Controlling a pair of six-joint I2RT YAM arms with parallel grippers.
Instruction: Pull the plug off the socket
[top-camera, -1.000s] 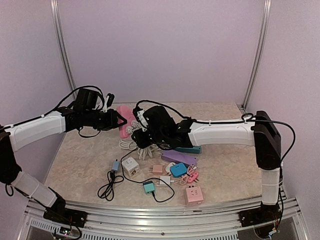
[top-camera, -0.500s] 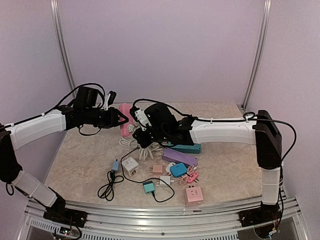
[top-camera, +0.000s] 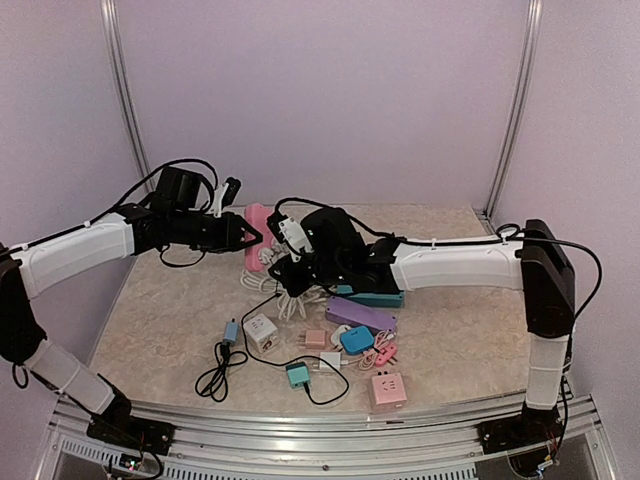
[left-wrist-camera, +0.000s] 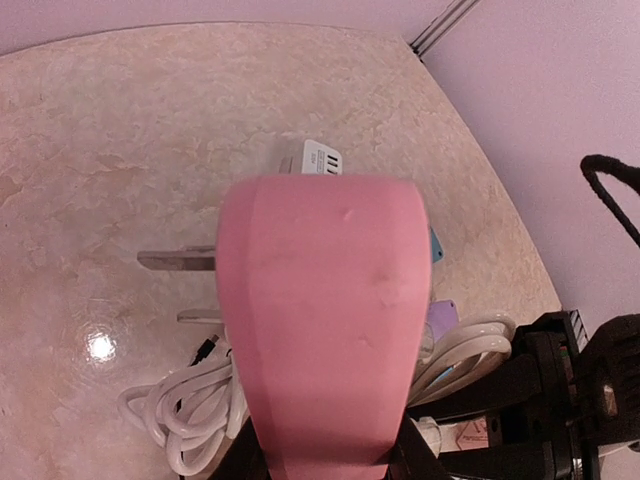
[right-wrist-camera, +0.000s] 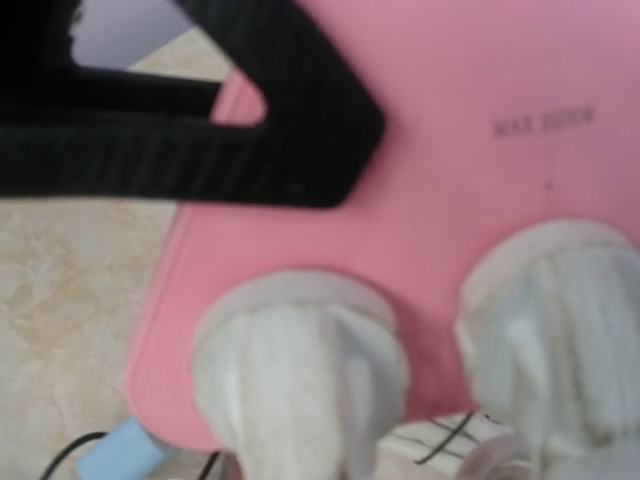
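Observation:
A pink socket strip (top-camera: 256, 232) is held off the table, and my left gripper (top-camera: 243, 236) is shut on its near end. In the left wrist view the strip (left-wrist-camera: 320, 320) fills the middle, clamped between my left gripper (left-wrist-camera: 322, 455) at the bottom edge. My right gripper (top-camera: 285, 262) sits just right of and below the strip, shut on a white plug (right-wrist-camera: 300, 370) that is seated in the strip's face (right-wrist-camera: 450, 150). A second white plug (right-wrist-camera: 560, 320) sits beside it. My right fingers do not show in the right wrist view. A left finger (right-wrist-camera: 200, 110) crosses its top.
A coil of white cord (top-camera: 262, 290) hangs under the strip. On the table in front lie a purple strip (top-camera: 358, 317), a teal strip (top-camera: 375, 297), a white cube adapter (top-camera: 261, 331), a pink cube adapter (top-camera: 387, 389), several small chargers and a black cable (top-camera: 215, 375).
Both grippers have moved slightly right and up together, with the pink strip still held between them. The plug remains in the strip.

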